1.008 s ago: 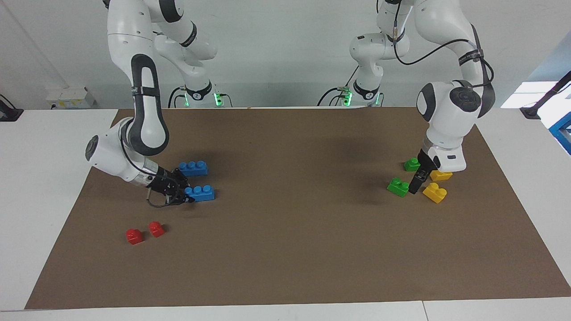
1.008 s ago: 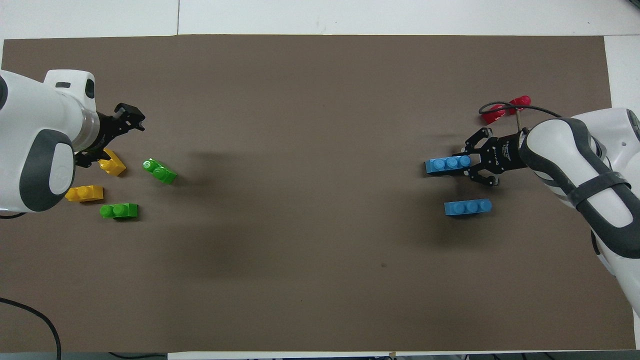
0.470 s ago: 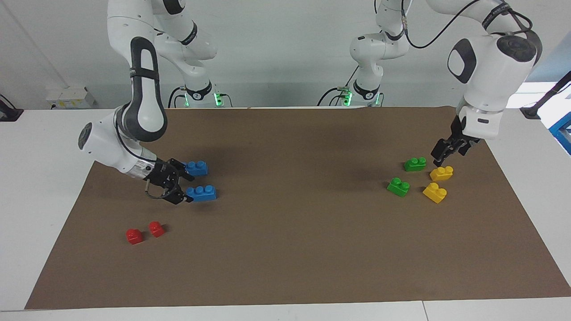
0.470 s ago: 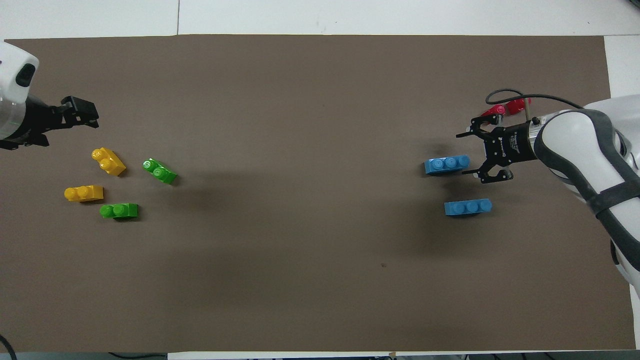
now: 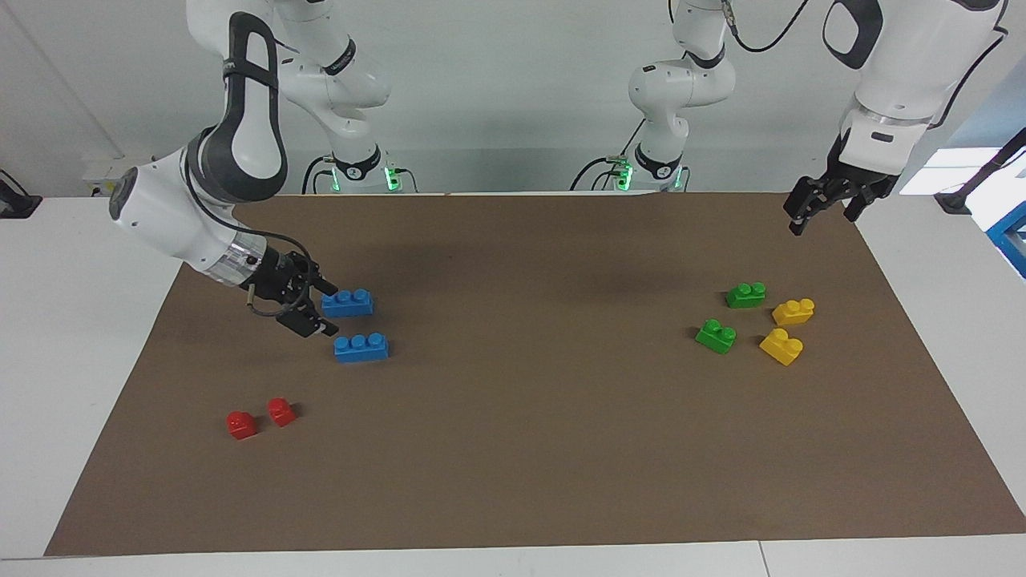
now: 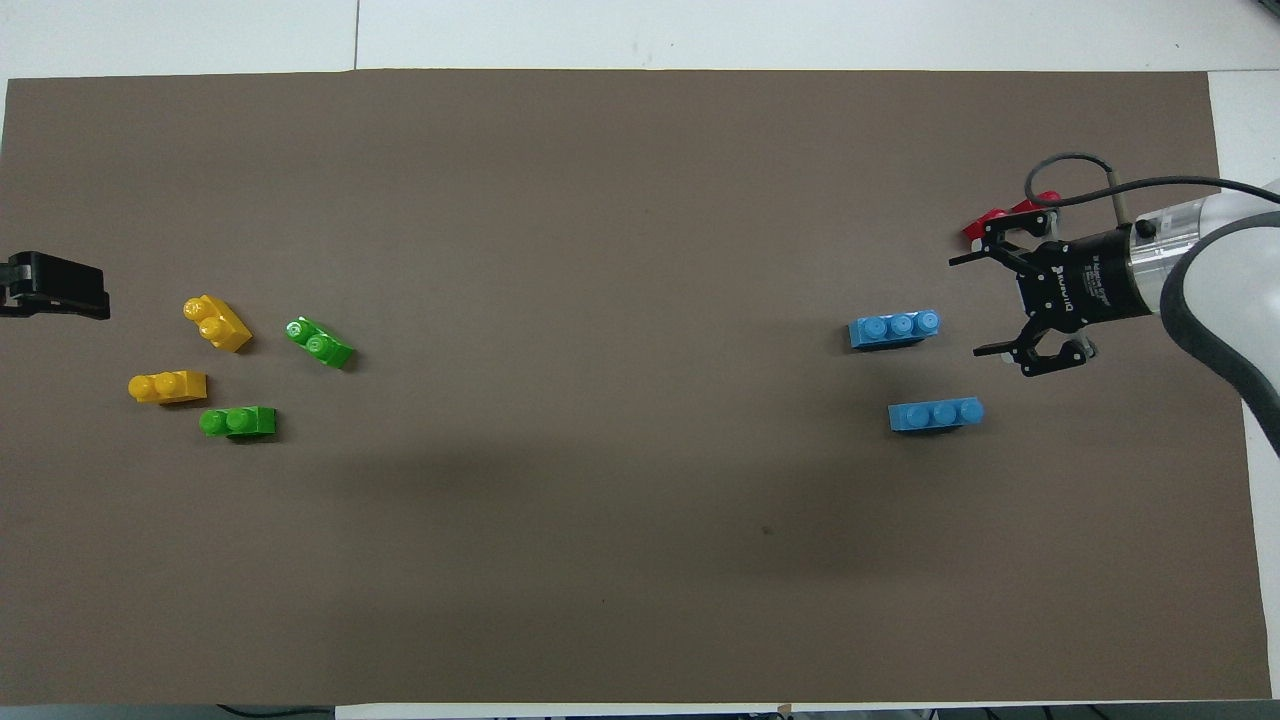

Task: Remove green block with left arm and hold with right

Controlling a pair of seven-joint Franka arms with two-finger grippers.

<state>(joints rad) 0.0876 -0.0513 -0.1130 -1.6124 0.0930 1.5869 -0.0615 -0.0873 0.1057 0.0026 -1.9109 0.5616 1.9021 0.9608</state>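
The green block (image 5: 716, 336) (image 6: 319, 342) is lying skewed on the brown mat (image 5: 529, 449) (image 6: 620, 200), bright green with two round studs, at the left arm's end of the table. A second green block (image 5: 745, 295) (image 6: 238, 422) is sitting nearer the robots, and two yellow blocks (image 5: 781, 346) (image 6: 217, 323) are lying beside them.

The left gripper (image 5: 817, 207) (image 6: 60, 290) is hanging high over the mat's edge, well apart from the green block, holding nothing; its fingers are parted.

The right gripper (image 5: 319, 308) (image 6: 975, 305) is hovering well above the table with jaws spread wide and empty, just beside two blue blocks (image 5: 348, 302) (image 6: 895, 329), its forearm slanting down toward them.
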